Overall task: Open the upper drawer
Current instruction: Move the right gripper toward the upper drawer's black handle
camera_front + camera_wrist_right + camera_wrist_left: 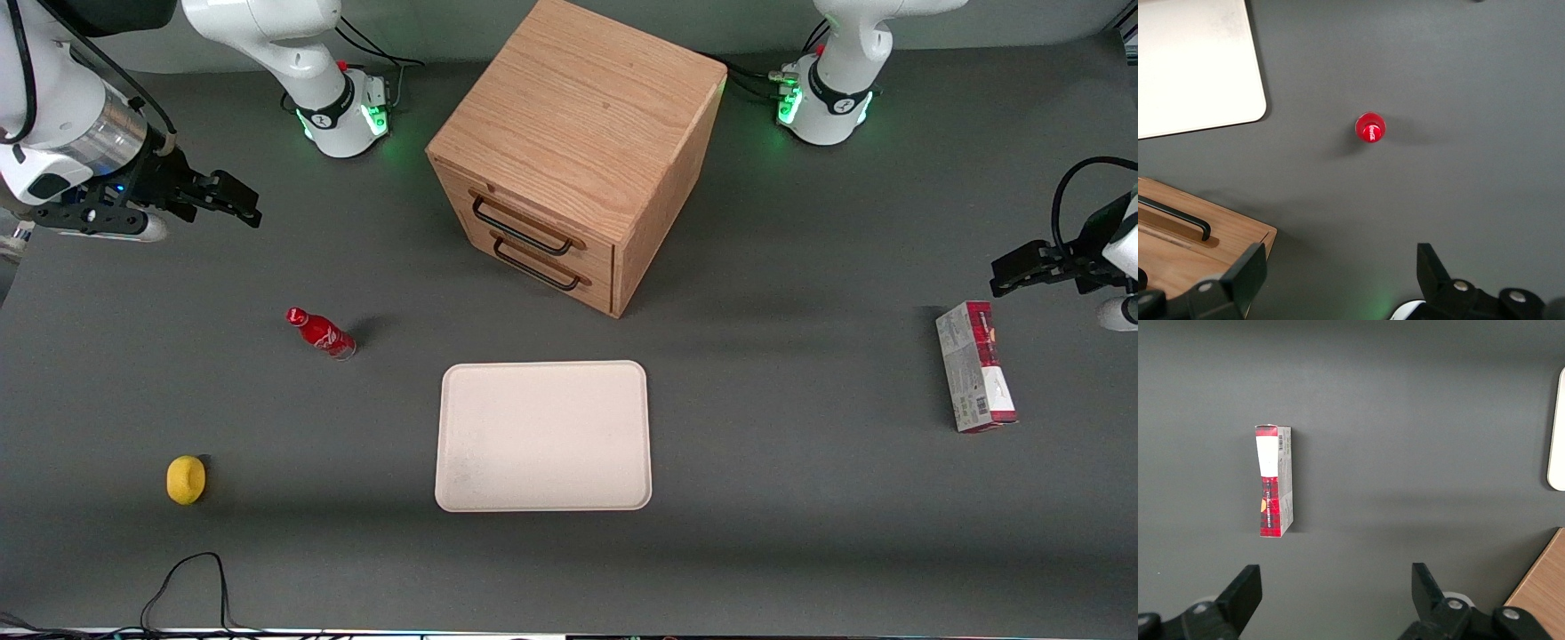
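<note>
Tabletop of dark grey matting [800,498] carries a light-oak wooden cabinet [578,116] standing farther from the front camera than the flat cream rectangular tray [543,436]. On the cabinet's front face sits the upper drawer [533,218], closed flush, its long black metal bar handle [522,227] just above the matching lower drawer [544,265]. The right arm's black two-finger gripper [233,197] hangs well apart from the cabinet, toward the working arm's end of the table, with its fingers [1245,273] spread wide and nothing between them. Smaller things lie about: a red-and-grey carton [975,366] toward the parked arm's end, a red bottle [321,333] standing upright near the tray, and a yellow lemon [186,479] nearer the front camera. The reach has not begun, so the step in hand is the approach: it would go best to close on the middle of the higher bar, not the lower twin, then pull straight out along the drawer's own line.
</note>
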